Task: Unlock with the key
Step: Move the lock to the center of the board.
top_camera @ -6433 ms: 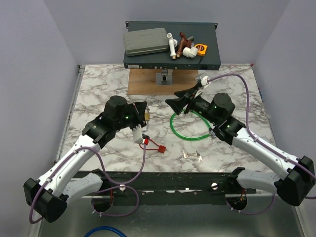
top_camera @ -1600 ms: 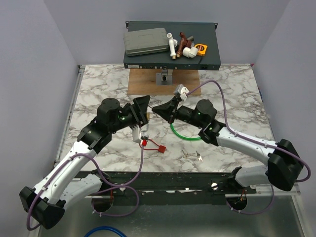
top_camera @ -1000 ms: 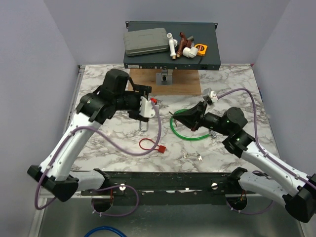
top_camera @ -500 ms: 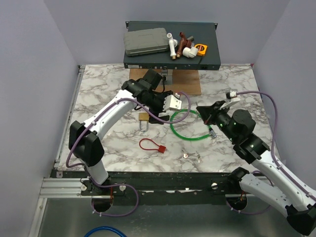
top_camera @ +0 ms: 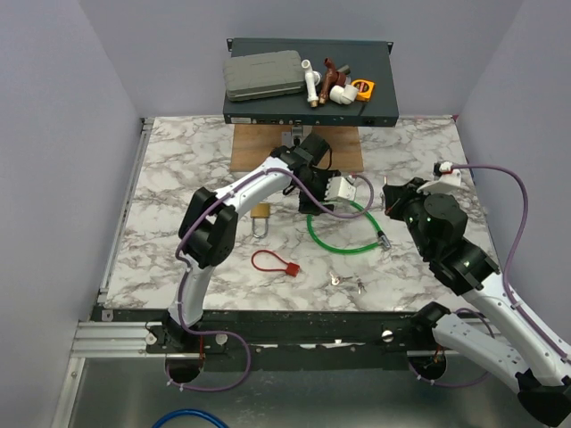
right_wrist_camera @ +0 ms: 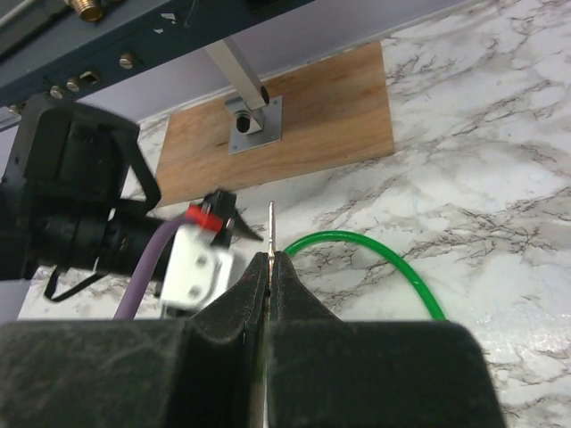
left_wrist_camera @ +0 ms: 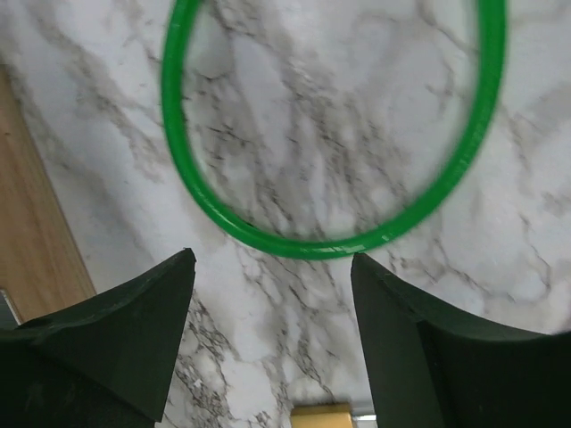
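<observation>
A brass padlock [top_camera: 260, 212] lies on the marble table [top_camera: 178, 178], its shackle pointing toward me. My left gripper [top_camera: 308, 203] hovers just right of it, open and holding nothing. In the left wrist view the left gripper [left_wrist_camera: 272, 259] frames the green ring on the marble, with the padlock's brass edge [left_wrist_camera: 321, 415] at the bottom. My right gripper [top_camera: 390, 198] is off to the right and is shut on the key. In the right wrist view the key's thin blade [right_wrist_camera: 271, 223] sticks up from the right gripper [right_wrist_camera: 270, 259].
A green ring [top_camera: 321, 246] lies between the two grippers. A red tie [top_camera: 272, 262] and spare keys [top_camera: 346, 282] lie nearer the front edge. A wooden board [top_camera: 259, 152] with a metal post and a black rack unit [top_camera: 384, 98] carrying several items stand at the back.
My left arm has swung right and away from me, past the padlock to the green ring's edge. The right arm has pulled back to the right with the key.
</observation>
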Tool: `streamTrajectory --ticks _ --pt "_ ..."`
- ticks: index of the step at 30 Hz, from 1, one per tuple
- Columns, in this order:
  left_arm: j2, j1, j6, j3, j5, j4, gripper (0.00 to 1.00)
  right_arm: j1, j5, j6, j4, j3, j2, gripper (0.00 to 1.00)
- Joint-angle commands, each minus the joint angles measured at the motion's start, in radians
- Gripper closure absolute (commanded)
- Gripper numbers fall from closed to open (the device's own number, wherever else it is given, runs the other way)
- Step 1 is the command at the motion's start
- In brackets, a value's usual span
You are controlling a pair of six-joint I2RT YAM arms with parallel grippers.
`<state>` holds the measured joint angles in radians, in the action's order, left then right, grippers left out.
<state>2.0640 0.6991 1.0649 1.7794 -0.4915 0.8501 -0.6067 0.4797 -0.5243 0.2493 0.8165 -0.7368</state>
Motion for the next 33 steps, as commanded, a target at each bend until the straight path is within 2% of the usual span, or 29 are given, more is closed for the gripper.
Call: streamTrajectory --ticks 1,7,15,19,28,33 --pt "0.085 0.003 -0.276 0.165 0.073 -0.016 0.33 0.004 0.027 -0.01 0.032 0.017 0.01 0.99" --pt "0.052 0.031 -0.411 0.035 0.169 -0.161 0.36 0.004 -0.012 -0.003 0.009 0.006 0.013 0.99" --pt "0.137 0.045 -0.552 0.098 0.357 -0.157 0.35 0.004 -0.042 0.0 -0.026 -0.007 0.04 0.99" --pt "0.152 0.046 -0.578 0.081 0.416 -0.174 0.36 0.004 -0.057 0.01 -0.042 -0.005 0.038 0.99" --pt "0.177 0.045 -0.627 0.099 0.442 -0.108 0.39 0.004 -0.09 0.016 -0.078 -0.008 0.013 0.99" --pt "0.19 0.054 -0.675 0.126 0.395 -0.023 0.36 0.004 -0.105 0.017 -0.098 -0.017 0.007 0.99"
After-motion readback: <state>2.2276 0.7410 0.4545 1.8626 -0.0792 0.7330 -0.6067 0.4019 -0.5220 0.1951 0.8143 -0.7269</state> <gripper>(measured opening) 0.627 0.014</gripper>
